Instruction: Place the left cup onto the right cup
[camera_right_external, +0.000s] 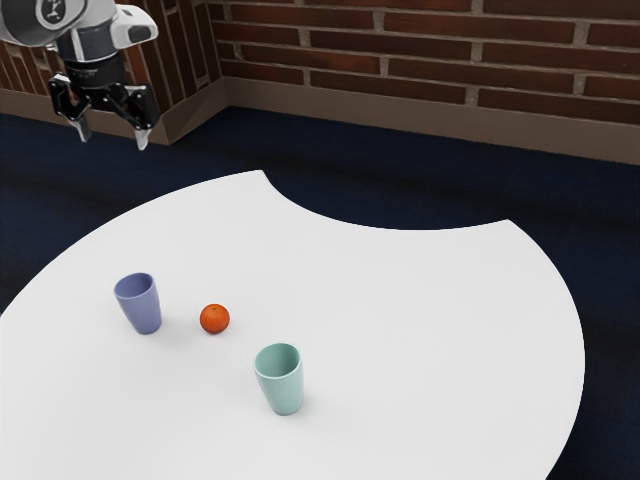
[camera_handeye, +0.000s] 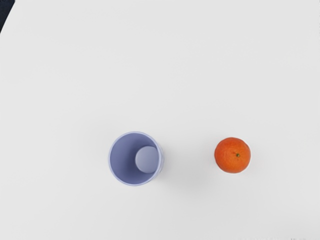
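Hovering hand (camera_right_external: 113, 138), jaws apart, purple cup (camera_right_external: 138, 303) below

Exterior view: raised, off to one side, looking down and across the white table (camera_right_external: 450, 330) toward a brick wall (camera_right_external: 420, 50); wide, distant.
Wrist view: straight down on the tabletop; nearer.
Shared by both: purple cup (camera_right_external: 138, 302), orange (camera_right_external: 214, 318), the table surface around them.

No writing, label, brand, number or sign can be read anywhere. The lavender-blue tapered cup (camera_right_external: 138, 303), the teal-green tapered cup (camera_right_external: 279, 378), the small round orange fruit (camera_right_external: 214, 318) and the white table (camera_right_external: 430, 330) are all plain-surfaced.
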